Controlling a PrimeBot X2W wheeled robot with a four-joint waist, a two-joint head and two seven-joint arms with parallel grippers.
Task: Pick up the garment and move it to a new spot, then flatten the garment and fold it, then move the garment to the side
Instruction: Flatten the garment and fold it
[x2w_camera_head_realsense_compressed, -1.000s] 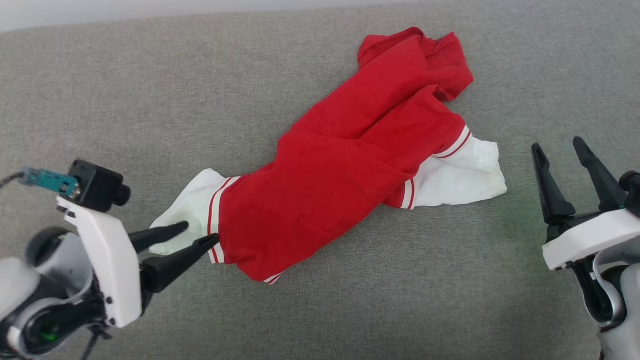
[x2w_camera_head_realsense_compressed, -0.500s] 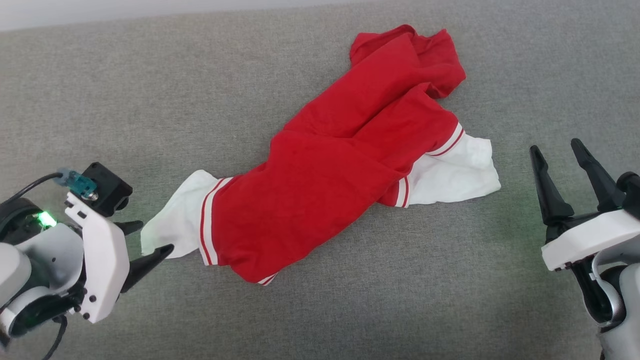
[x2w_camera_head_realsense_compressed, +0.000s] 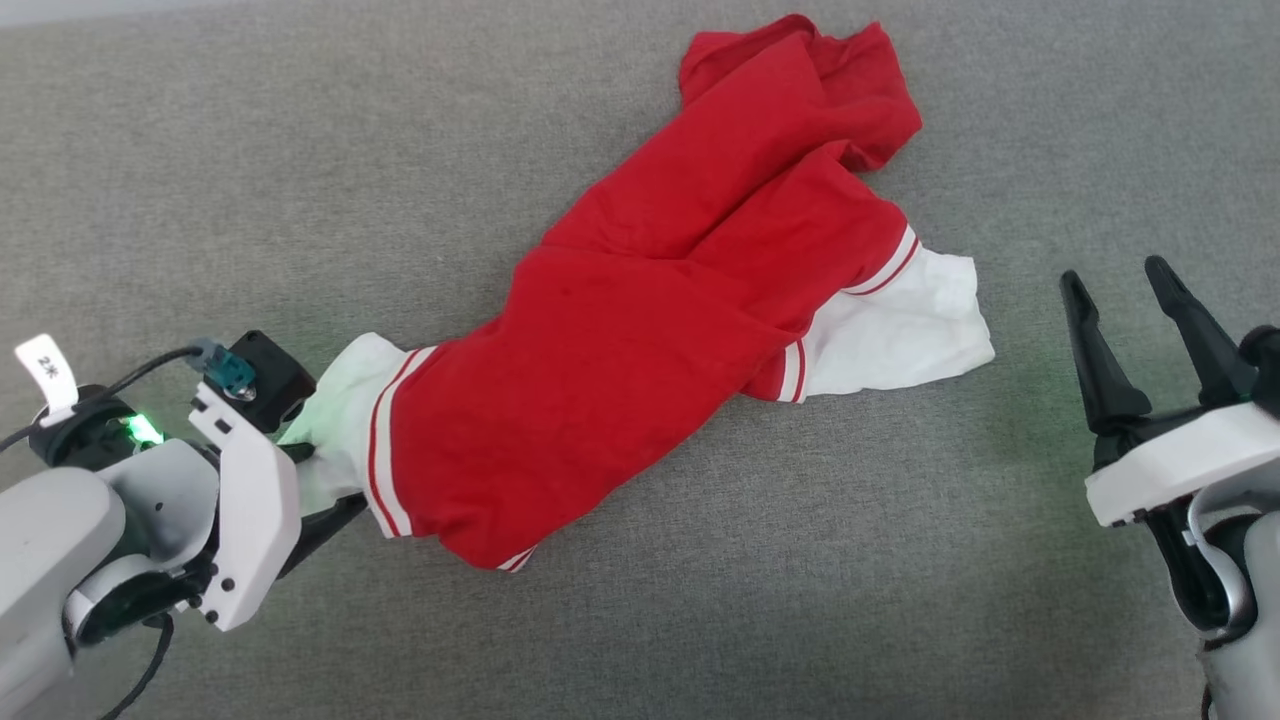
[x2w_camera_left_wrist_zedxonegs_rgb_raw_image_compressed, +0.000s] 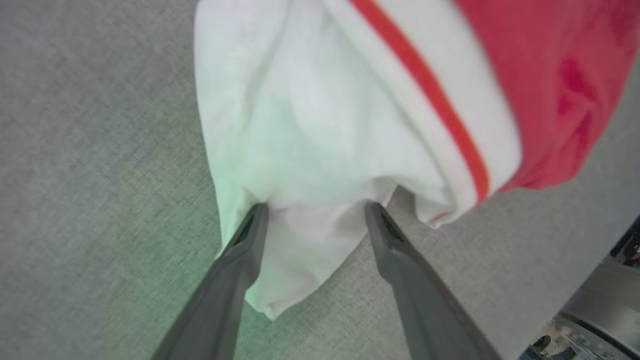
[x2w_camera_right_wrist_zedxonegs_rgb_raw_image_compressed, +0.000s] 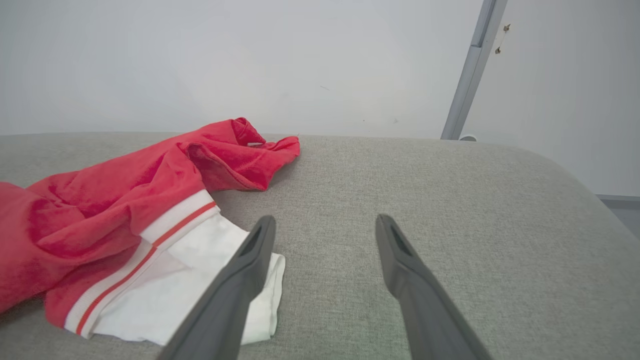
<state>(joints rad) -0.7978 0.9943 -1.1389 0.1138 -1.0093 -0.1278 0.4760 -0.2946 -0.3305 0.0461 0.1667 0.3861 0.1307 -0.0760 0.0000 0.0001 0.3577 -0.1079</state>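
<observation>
Both jaws stand open. Head view: the left gripper (x2w_camera_head_realsense_compressed: 325, 482) straddles the white left end of the garment (x2w_camera_head_realsense_compressed: 640, 340), which lies crumpled on the bench (x2w_camera_head_realsense_compressed: 200, 180), in no container; the right gripper (x2w_camera_head_realsense_compressed: 1114, 273) hovers clear of it. Left wrist view: cloth between the spread fingers (x2w_camera_left_wrist_zedxonegs_rgb_raw_image_compressed: 235, 270). Right wrist view: nothing between them. Likely the pick-up; next, close and lift.

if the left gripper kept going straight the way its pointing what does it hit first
The white end panel of the soft red fabric garment. The open left gripper straddles that panel's loose corner, so cloth lies right ahead; whether the fingertips touch it is unclear.
</observation>
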